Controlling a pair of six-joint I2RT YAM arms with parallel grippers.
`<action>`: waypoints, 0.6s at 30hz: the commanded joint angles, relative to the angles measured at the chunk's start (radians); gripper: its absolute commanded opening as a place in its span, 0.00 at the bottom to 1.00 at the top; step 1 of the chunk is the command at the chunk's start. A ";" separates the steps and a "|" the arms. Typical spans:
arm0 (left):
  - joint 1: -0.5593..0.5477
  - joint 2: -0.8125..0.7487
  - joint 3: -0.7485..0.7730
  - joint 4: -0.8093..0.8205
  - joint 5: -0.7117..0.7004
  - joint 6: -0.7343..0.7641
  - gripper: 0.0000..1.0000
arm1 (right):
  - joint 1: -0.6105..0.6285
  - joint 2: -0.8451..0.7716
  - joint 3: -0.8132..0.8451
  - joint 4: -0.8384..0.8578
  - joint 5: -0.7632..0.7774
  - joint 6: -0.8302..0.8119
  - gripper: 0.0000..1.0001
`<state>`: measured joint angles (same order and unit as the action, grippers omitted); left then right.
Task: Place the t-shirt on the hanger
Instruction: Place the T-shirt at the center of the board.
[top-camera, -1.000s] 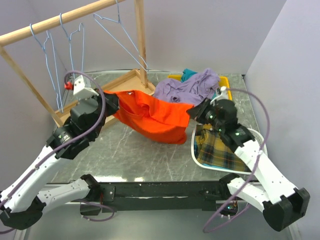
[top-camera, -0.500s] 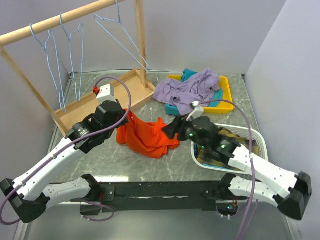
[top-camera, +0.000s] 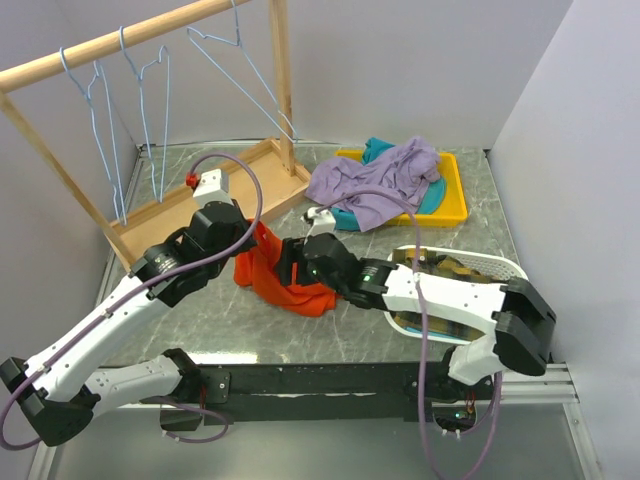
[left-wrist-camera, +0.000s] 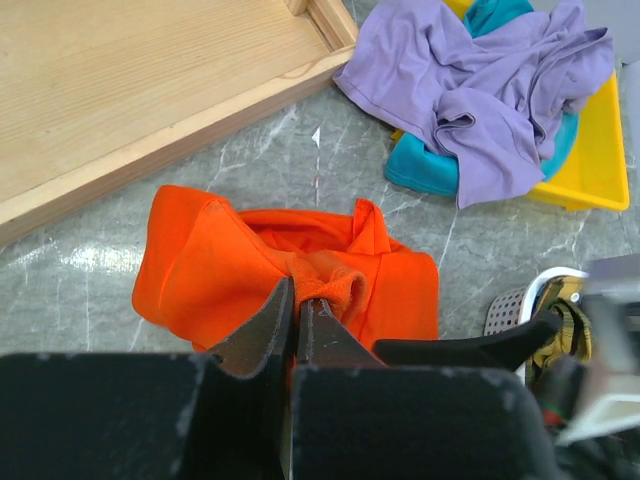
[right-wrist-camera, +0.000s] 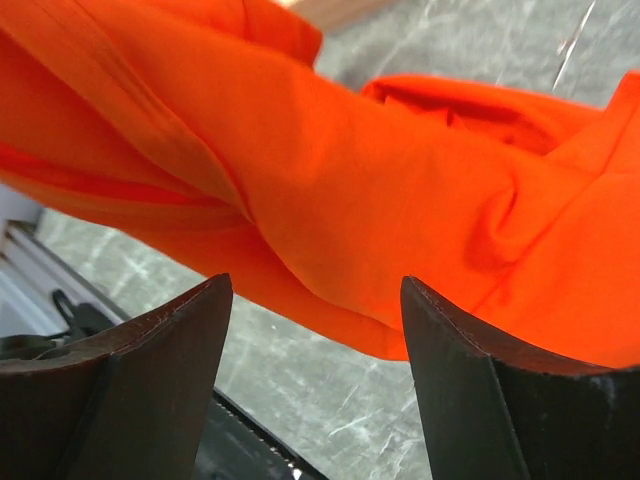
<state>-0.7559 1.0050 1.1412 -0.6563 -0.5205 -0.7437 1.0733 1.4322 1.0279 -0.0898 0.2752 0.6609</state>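
Note:
The orange t-shirt (top-camera: 300, 285) lies bunched on the table in front of the wooden rack. My left gripper (top-camera: 252, 243) is shut on a fold of it, seen pinched between the jaws in the left wrist view (left-wrist-camera: 298, 292), with the t-shirt (left-wrist-camera: 210, 260) spread below. My right gripper (top-camera: 285, 266) is open and pushed up against the shirt's right side. In the right wrist view its jaws (right-wrist-camera: 315, 282) stand wide apart just short of the hanging orange cloth (right-wrist-camera: 380, 200). Three light-blue wire hangers hang on the rail; the nearest hanger (top-camera: 262, 92) is by the post.
The wooden rack's base tray (top-camera: 180, 205) lies behind the shirt. A yellow tray (top-camera: 455, 205) holds a lavender garment (top-camera: 385, 175) and teal cloth. A white basket (top-camera: 505, 268) with yellow plaid cloth stands at the right under my right arm.
The shirt was stretched between both grippers and is now bunched. My right gripper let go and swept left across the table to the shirt. My left gripper moved down, still holding.

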 joint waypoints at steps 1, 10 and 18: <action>-0.002 -0.022 0.042 0.017 0.000 0.014 0.01 | 0.022 0.054 0.034 0.064 0.051 0.016 0.75; 0.000 -0.049 0.037 0.001 -0.015 0.010 0.01 | 0.011 0.157 0.096 0.038 0.169 0.032 0.51; 0.000 -0.092 0.175 -0.114 -0.131 0.055 0.01 | -0.032 -0.073 0.251 -0.195 0.418 -0.121 0.00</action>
<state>-0.7559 0.9604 1.1831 -0.7277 -0.5552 -0.7338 1.0573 1.5463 1.1290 -0.1890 0.4961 0.6636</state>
